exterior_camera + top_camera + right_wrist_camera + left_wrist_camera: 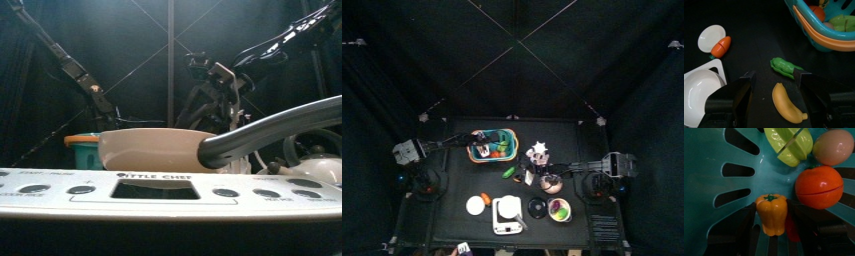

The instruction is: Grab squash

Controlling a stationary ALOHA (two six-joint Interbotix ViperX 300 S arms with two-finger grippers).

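The right gripper point(776, 76) hangs over the table point(751, 45) with its jaws spread wide apart and nothing between them. Just under them lies the squash point(785, 67): a short, stubby green piece with a lumpy, ridged skin, lying flat on the black surface and a little toward the right jaw. It touches neither jaw. In the top view it is a small green spot point(508, 172) near the table's middle, in front of the basket.

Just beside the squash, closer to the wrist camera, lies a yellow banana point(788, 104), apart from it. To one side sits a white bowl point(699, 95), and beyond that a small white plate point(711, 36) with a carrot point(721, 46) on its edge.

Farthest off stands the teal basket point(821, 42) with an orange rim. The left gripper point(473, 147) hangs over it, its jaws apart. Inside the basket lie an orange pepper point(772, 214), a tomato point(819, 186), a starfruit point(791, 145) and a peach point(833, 146).
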